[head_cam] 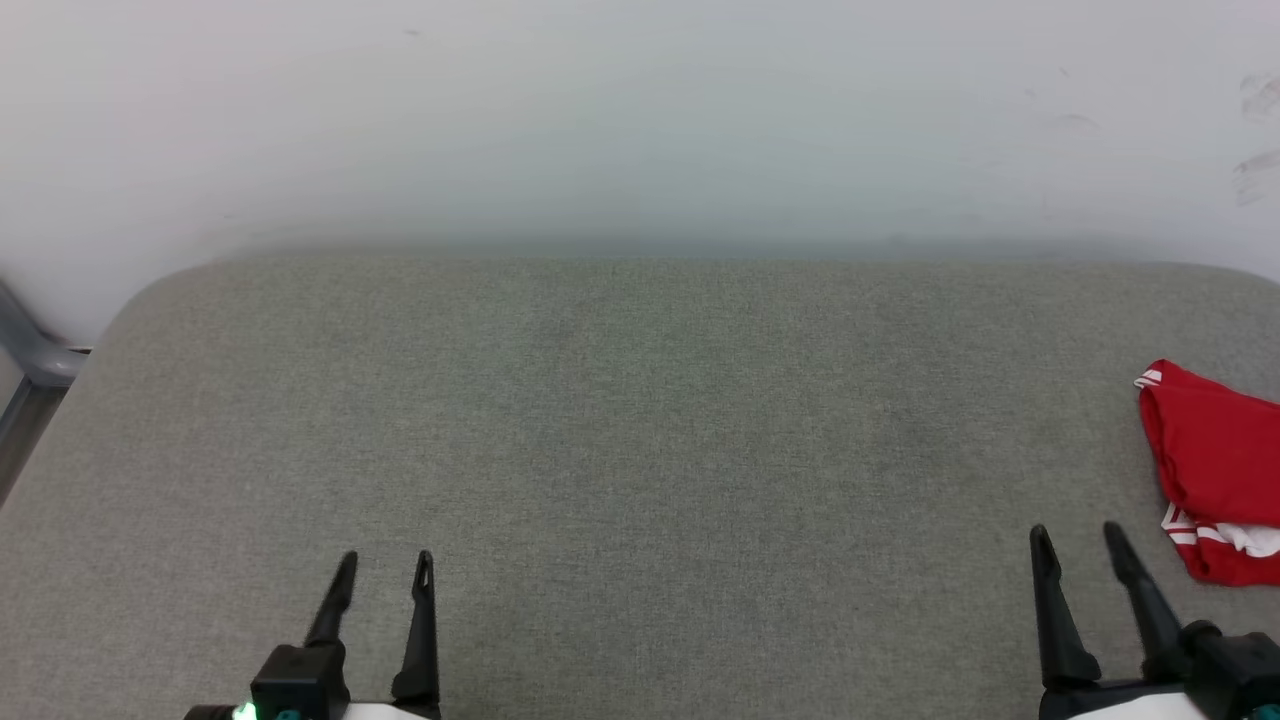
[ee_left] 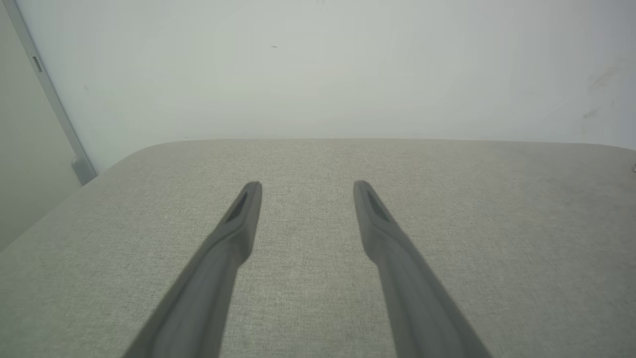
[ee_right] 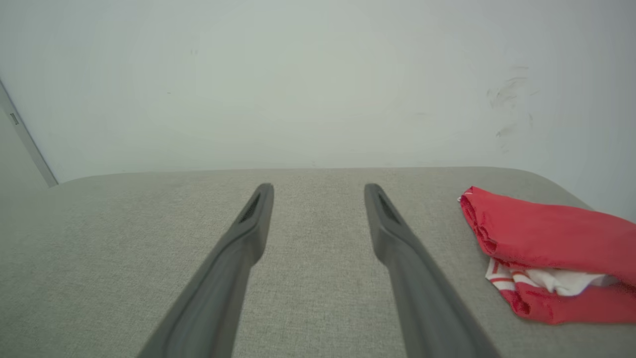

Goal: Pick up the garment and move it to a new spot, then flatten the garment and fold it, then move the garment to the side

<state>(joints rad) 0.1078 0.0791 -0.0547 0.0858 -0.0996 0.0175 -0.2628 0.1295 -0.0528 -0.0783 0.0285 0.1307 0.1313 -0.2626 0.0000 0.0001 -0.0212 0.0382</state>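
Note:
The garment (head_cam: 1215,460), red with white cloth and red-white striped trim showing at its near edge, lies bunched in a folded heap at the far right of the grey padded surface (head_cam: 640,420). In the right wrist view the garment (ee_right: 546,243) sits to the right of my fingers, apart from them. My right gripper (head_cam: 1078,540) stands open and empty at the lower right, just left of the garment. My left gripper (head_cam: 385,565) stands open and empty at the lower left, far from the garment. Both pairs of fingers (ee_left: 248,209) (ee_right: 258,214) hover over bare fabric.
A pale wall (head_cam: 640,120) runs right behind the padded surface, with scuff marks (head_cam: 1255,130) at its right. A grey metal frame (head_cam: 30,360) stands off the surface's left rounded corner.

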